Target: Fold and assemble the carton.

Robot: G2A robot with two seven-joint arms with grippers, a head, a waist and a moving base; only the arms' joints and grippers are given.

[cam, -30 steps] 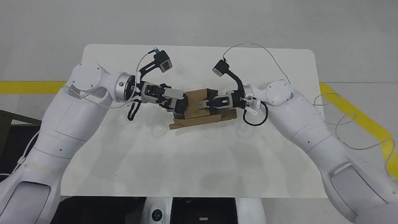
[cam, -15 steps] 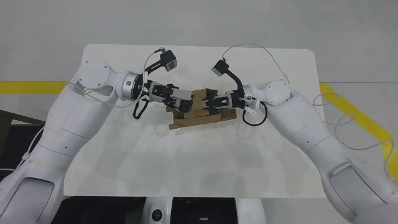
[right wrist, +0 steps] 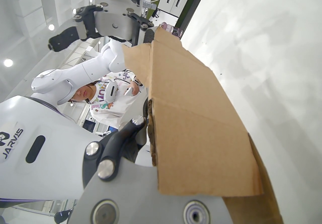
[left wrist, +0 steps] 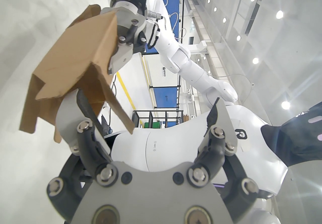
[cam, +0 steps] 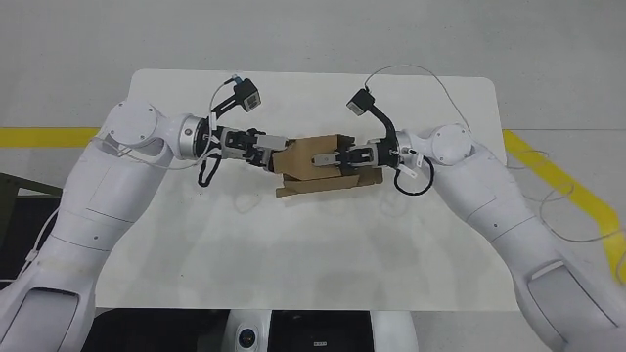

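Top view: the carton (cam: 318, 156) is seen over the table (cam: 196, 244), long axis running side to side between the two arms. One end is pinched by the right gripper (cam: 337, 159). The left gripper (cam: 269, 152) sits right at the other end, so the loose flaps there are nearest to it, and that's probably where the next fold gets made.

Left wrist view: the left gripper (left wrist: 151, 114) is spread wide. One finger (left wrist: 84, 106) is tucked behind a flap (left wrist: 47, 89); the other is well clear of the cardboard. The far wall is clamped by the right gripper (left wrist: 118, 51), which can be made out from above.

Right wrist view: the carton (right wrist: 196, 122) is pressed up close, so one right finger is hidden. The left gripper (right wrist: 104, 39) is seen wide open from the front.
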